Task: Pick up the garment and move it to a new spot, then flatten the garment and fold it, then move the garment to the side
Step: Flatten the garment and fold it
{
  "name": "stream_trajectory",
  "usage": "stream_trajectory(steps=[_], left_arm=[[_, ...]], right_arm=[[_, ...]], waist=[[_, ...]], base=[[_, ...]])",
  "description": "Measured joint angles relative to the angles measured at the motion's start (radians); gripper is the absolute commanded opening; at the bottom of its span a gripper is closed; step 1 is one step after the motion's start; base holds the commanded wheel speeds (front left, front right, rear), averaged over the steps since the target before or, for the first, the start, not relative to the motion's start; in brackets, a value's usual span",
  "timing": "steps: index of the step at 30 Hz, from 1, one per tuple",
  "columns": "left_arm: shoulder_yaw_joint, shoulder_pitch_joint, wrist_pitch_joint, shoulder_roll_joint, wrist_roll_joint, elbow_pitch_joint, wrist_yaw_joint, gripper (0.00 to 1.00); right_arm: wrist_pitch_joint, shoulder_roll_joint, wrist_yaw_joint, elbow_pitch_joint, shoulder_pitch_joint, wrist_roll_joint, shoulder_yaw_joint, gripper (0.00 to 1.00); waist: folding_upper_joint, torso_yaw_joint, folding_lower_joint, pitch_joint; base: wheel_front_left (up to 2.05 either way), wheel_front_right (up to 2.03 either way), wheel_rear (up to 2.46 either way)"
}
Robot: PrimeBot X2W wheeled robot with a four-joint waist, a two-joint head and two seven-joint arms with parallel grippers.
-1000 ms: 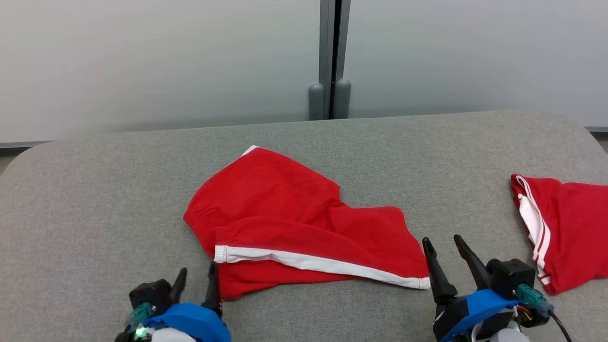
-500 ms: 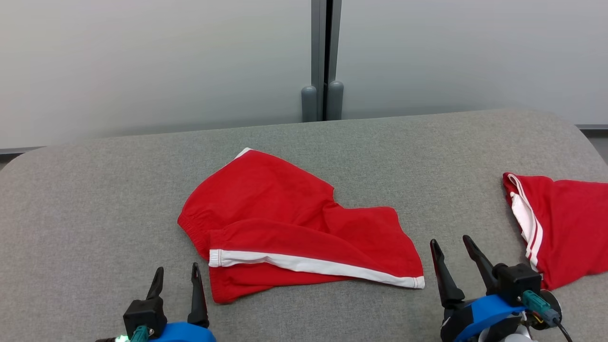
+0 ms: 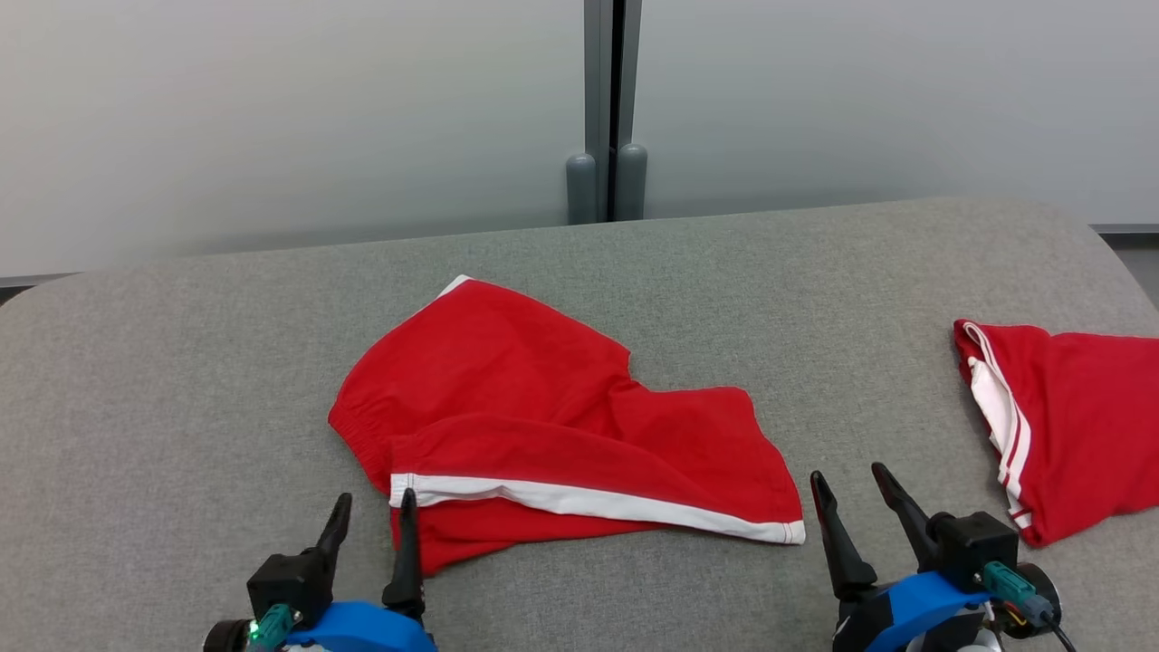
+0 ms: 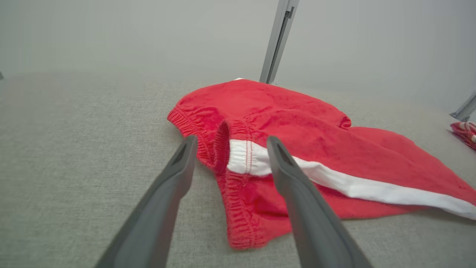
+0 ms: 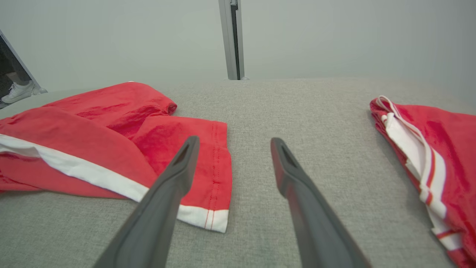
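Observation:
The garment [image 3: 543,407] is a pair of red shorts with a white side stripe, lying rumpled and partly doubled over at the middle of the grey table [image 3: 181,362]. My left gripper [image 3: 376,498] is open at its near left corner. In the left wrist view the elastic waistband end of the garment [image 4: 297,126] lies just ahead of the left gripper [image 4: 232,139], not gripped. My right gripper [image 3: 847,473] is open just right of the hem's near right corner. The right wrist view shows the right gripper [image 5: 235,140] over bare table, with the garment [image 5: 93,123] to its left.
A second red piece of clothing with white stripes [image 3: 1077,426] lies at the table's right edge, also in the right wrist view [image 5: 438,149]. Pale wall panels with a grey post [image 3: 602,109] stand behind the table. A person's white shoe [image 5: 16,91] shows on the floor at far left.
My left gripper's fingers have spread wider beside the garment's near left corner. The garment keeps its shape. The whole head view has shifted a little; the right gripper stays open.

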Motion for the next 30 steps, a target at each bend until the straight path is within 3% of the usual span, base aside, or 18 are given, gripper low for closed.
stream_trajectory(steps=[5, 14, 23, 30], left_arm=[[-0.039, -0.057, 0.0, -0.002, -0.07, 0.073, -0.045, 1.0], [-0.058, -0.15, 0.0, -0.001, -0.173, 0.201, -0.085, 1.0], [-0.123, -0.188, 0.0, 0.003, -0.306, 0.244, -0.089, 1.0], [-0.186, -0.186, 0.0, 0.043, -0.401, 0.193, -0.089, 1.0]], right_arm=[[0.0, 0.0, 0.0, 0.008, -0.009, 0.01, 0.011, 1.0], [0.0, 0.0, 0.0, 0.013, -0.015, 0.013, 0.012, 1.0], [0.0, 0.0, 0.0, 0.011, -0.02, 0.017, 0.012, 1.0], [0.0, 0.0, 0.0, 0.009, -0.025, 0.025, 0.013, 1.0]], waist=[[0.0002, -0.006, 0.0001, 0.013], [0.0001, -0.023, 0.0001, 0.035], [0.0003, -0.026, 0.0001, 0.05], [0.0002, -0.016, 0.0, 0.052]], base=[[0.0, 0.0, 0.0], [0.0, 0.0, 0.0], [0.0, 0.0, 0.0], [0.0, 0.0, 0.0]])
